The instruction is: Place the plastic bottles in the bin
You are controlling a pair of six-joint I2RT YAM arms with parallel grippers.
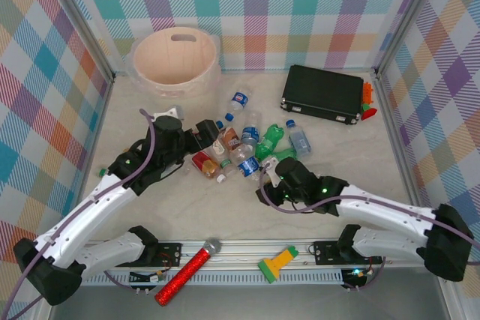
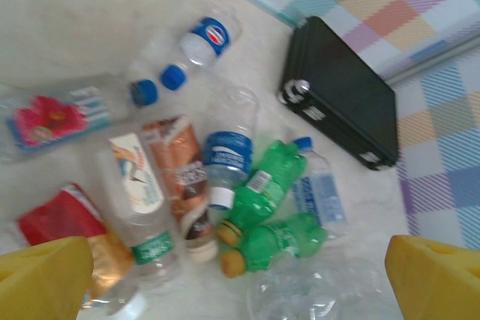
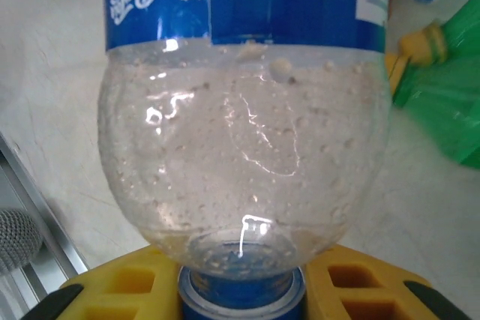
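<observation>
The plastic bottles (image 1: pixel 238 144) lie in a loose pile mid-table: clear ones with blue caps and labels, two green ones (image 2: pixel 264 185) and a brown-labelled one (image 2: pixel 181 174). My right gripper (image 1: pixel 261 176) is shut on the blue-capped neck of a clear, blue-labelled bottle (image 3: pixel 244 133) at the pile's near edge; the cap sits between the yellow fingers (image 3: pixel 352 282). My left gripper (image 2: pixel 240 282) hangs open over the pile's left side, with its yellow fingertips (image 2: pixel 41 275) wide apart and nothing between them. The bin (image 1: pixel 176 80), a large pale cream bucket, stands at the far left.
A flat black case (image 1: pixel 322 93) lies at the far right, with a small orange and green thing (image 1: pixel 367 100) beside it. A red glitter microphone (image 1: pixel 187 271) and a green-and-yellow tool (image 1: pixel 277 264) lie on the front rail. Checked walls close in three sides.
</observation>
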